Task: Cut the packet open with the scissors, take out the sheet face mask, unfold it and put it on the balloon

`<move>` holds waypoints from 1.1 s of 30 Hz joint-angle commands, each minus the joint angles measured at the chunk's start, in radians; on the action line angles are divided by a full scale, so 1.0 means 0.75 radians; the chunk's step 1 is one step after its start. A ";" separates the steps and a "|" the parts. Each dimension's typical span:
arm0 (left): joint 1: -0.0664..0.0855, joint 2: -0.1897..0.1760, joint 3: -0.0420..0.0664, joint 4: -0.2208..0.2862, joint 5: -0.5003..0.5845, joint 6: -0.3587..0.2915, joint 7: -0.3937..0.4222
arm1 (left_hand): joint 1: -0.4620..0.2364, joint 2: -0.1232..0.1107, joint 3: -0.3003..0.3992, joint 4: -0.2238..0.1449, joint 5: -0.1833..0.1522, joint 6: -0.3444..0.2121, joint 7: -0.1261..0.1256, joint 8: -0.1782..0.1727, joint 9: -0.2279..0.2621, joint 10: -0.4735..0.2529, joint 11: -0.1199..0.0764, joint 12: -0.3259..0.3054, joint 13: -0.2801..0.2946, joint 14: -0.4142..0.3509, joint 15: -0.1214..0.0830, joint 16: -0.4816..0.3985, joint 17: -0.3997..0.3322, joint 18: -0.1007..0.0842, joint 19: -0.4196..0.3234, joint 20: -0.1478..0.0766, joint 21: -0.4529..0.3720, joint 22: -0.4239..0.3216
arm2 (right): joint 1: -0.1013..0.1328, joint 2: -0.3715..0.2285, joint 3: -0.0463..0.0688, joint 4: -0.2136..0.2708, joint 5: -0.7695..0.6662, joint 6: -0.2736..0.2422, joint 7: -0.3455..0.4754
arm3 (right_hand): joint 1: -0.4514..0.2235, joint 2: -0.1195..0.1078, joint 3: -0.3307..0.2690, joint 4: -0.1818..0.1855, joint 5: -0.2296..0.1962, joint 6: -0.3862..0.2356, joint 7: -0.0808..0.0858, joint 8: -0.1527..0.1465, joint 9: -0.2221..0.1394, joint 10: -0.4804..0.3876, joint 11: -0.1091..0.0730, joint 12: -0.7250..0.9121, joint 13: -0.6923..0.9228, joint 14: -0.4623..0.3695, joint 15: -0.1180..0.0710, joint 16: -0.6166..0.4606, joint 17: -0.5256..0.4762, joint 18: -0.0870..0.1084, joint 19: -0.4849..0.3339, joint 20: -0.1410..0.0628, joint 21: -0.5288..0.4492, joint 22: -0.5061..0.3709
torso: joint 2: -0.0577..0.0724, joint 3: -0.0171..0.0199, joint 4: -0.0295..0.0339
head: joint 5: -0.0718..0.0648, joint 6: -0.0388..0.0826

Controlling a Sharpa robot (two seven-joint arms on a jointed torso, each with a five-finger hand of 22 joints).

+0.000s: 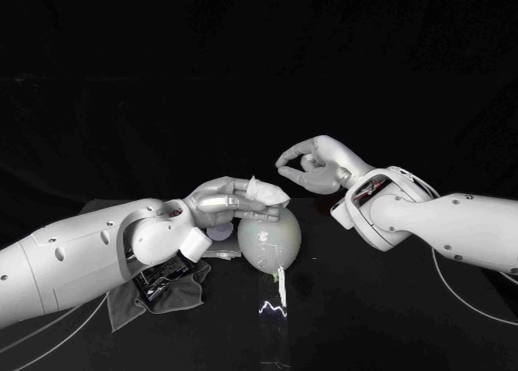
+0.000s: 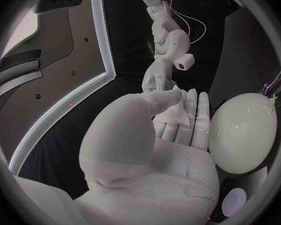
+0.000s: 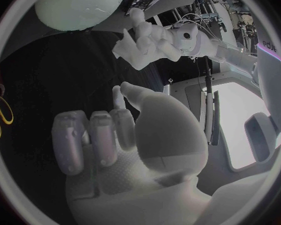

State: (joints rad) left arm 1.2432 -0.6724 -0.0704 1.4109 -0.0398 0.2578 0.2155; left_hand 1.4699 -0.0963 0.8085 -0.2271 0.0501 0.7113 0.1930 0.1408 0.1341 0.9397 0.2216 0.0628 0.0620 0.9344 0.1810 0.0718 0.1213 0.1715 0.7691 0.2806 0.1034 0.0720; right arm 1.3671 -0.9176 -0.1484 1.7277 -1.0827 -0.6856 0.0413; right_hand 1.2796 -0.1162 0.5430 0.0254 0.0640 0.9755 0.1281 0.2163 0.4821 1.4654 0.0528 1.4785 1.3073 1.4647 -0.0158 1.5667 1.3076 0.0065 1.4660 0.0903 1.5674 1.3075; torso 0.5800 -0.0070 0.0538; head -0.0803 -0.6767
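The sheet face mask is out of its packet, a small white crumpled wad not yet opened out. The left hand pinches it between thumb and fingers just above the top of the balloon. In the left wrist view the mask sits bunched against the fingertips, with the pale balloon close beside the hand. The balloon stands on the black bench. The right hand hangs higher and a little apart, fingers curled in and holding nothing.

A dark printed packet lies under the left forearm on a grey cloth.

The step in hand looks like unfolding. The next move probably calls for the right hand to come across, catch a free edge of the wad and draw it sideways while the left keeps its pinch. The thin sheet may cling to itself.
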 commanded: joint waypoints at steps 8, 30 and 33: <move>-0.001 -0.001 0.001 0.012 0.023 -0.002 0.000 | 0.004 0.023 0.057 -0.013 0.004 -0.114 0.119 -0.048 -0.030 -0.028 0.010 -0.004 -0.001 -0.017 0.012 -0.010 -0.016 0.001 -0.093 0.008 -0.004 -0.010 | -0.043 -0.074 -0.006 0.130 -0.299 -0.125 0.127 | 0.006 -0.023 -0.008 -0.016 -0.002 0.021 -0.003 0.007 -0.001 0.081 -0.010 0.008 0.285 0.142 -0.005 0.005 0.351 -0.009 0.140 0.000 0.005 0.351 | 0.000 0.0012 -0.0017 | 0.006 -0.012; -0.004 -0.011 0.000 0.026 0.061 -0.032 -0.008 | -0.073 0.109 0.268 0.047 -0.001 -0.167 0.134 -0.083 -0.054 -0.046 0.020 -0.001 0.001 -0.040 0.021 -0.006 -0.045 -0.013 -0.150 0.011 0.012 -0.010 | -0.095 -0.046 -0.009 0.110 -0.502 -0.164 -0.095 | -0.016 -0.072 -0.030 -0.017 -0.013 0.010 0.006 -0.020 -0.019 0.064 -0.004 -0.022 0.267 0.142 -0.001 0.005 0.351 -0.009 0.140 0.001 0.005 0.351 | -0.001 0.0000 0.0000 | 0.008 -0.031; -0.004 -0.011 0.000 0.026 0.061 -0.031 -0.011 | -0.083 0.109 0.270 0.057 -0.001 -0.162 0.134 -0.083 -0.053 -0.046 0.020 -0.001 0.001 -0.040 0.021 -0.006 -0.045 -0.013 -0.150 0.011 0.014 -0.010 | -0.095 -0.043 -0.009 0.106 -0.502 -0.168 -0.110 | -0.016 -0.071 -0.030 -0.016 -0.013 0.010 0.006 -0.020 -0.019 0.065 -0.004 -0.022 0.268 0.142 -0.001 0.005 0.351 -0.009 0.140 0.001 0.005 0.351 | 0.000 0.0006 -0.0003 | 0.009 -0.031</move>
State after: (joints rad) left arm 1.2398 -0.6816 -0.0713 1.4271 -0.0065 0.2312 0.2053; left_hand 1.4168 -0.0133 1.0109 -0.1870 0.0501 0.5842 0.1718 0.0847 0.0950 0.9042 0.2358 0.0629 0.0623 0.9111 0.1967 0.0684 0.0882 0.1697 0.6647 0.2893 0.1078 0.0644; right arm 1.2962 -0.9513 -0.1551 1.8081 -1.4218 -0.7967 0.0007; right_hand 1.2687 -0.1608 0.5241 0.0126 0.0601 0.9851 0.1261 0.2065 0.4687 1.4646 0.0519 1.4663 1.3073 1.4646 -0.0158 1.5666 1.3075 0.0064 1.4641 0.0917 1.5652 1.3073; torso 0.5806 -0.0065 0.0538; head -0.0741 -0.7002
